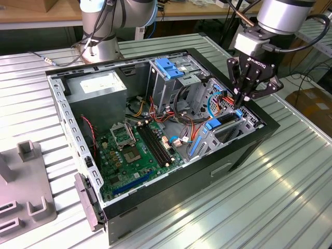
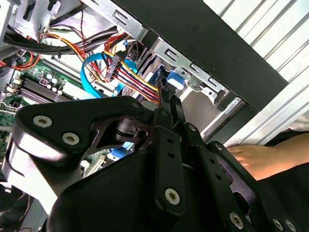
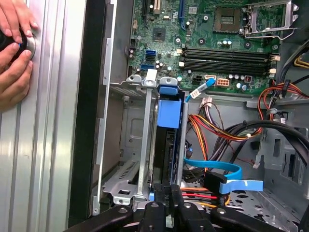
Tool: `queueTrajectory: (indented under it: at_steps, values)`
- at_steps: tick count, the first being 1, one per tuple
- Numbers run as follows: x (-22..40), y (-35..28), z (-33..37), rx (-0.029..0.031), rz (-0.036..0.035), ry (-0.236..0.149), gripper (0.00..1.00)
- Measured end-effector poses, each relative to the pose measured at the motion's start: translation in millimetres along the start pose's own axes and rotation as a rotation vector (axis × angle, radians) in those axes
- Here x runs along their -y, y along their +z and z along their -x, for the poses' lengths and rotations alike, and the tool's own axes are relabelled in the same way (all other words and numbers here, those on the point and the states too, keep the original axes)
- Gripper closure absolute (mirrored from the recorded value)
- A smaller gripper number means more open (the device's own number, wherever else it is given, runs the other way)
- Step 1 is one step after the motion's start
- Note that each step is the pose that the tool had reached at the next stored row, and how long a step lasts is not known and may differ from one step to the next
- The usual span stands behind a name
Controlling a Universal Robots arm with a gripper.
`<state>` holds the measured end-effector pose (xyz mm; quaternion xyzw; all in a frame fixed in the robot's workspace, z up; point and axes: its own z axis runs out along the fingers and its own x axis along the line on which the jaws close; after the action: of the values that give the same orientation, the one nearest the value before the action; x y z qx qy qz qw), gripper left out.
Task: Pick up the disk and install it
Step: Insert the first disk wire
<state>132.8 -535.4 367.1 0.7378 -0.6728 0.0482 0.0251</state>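
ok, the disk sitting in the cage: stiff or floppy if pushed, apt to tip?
Probably rigid: the disk looks like a metal slab. Its blue rails look plastic, likely flexing slightly. Standing on edge between cage walls, it seems unlikely to tip.

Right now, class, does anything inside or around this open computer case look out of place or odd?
Inside the case, nothing looks broken or spilled. The disk stands on edge in its metal bay, with the claw at its end. One oddity: a person's hands rest on the ribbed table just beside the case, close to the working arm.
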Motion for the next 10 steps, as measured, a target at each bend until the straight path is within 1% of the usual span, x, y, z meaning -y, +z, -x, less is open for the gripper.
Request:
queueTrajectory:
  at_steps: [6,9,10]
  values:
    - [-1.3,3.7,0.5,-0.0017,0.0059,0.056,0.84]
    - [-3.1,5.4,0.8,-0.0022,0.0077,0.073,0.84]
    - [-4.8,6.2,1.1,-0.0016,0.0080,0.077,0.84]
